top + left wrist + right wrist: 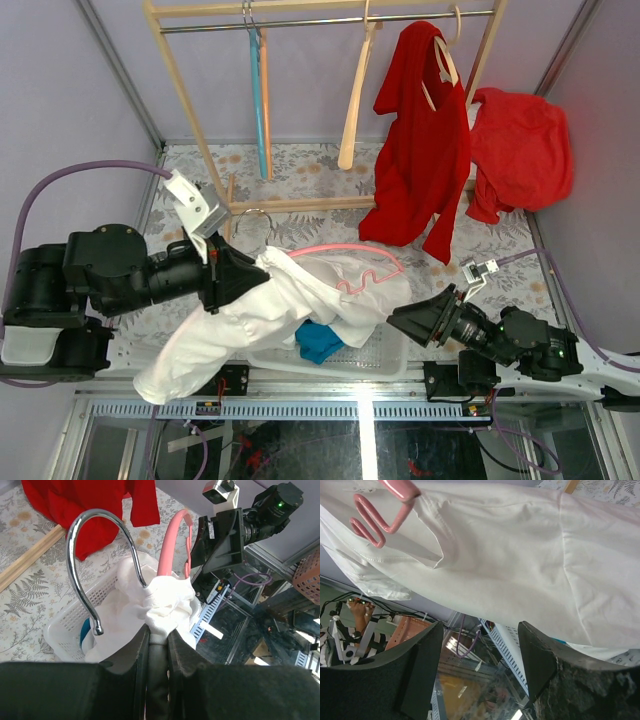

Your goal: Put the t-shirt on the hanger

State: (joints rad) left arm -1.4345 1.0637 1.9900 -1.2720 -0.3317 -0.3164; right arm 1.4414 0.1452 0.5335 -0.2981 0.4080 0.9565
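The white t-shirt [262, 315] hangs bunched over the basket, draped from my left gripper [262, 272]. That gripper is shut on the shirt's bunched collar [167, 602] where the pink hanger [352, 262] passes through it. The hanger's metal hook [86, 545] curves up on the left in the left wrist view, and its pink arm [169, 545] rises behind the cloth. A wavy pink end [375, 517] pokes out of the shirt in the right wrist view. My right gripper [392, 318] is open and empty, just below and right of the shirt [510, 560].
A white plastic basket [385, 350] holding a blue cloth [318, 340] sits under the shirt. A wooden rack [300, 205] at the back carries a light blue hanger [258, 95], a beige wooden hanger [355, 95] and red garments [425, 140].
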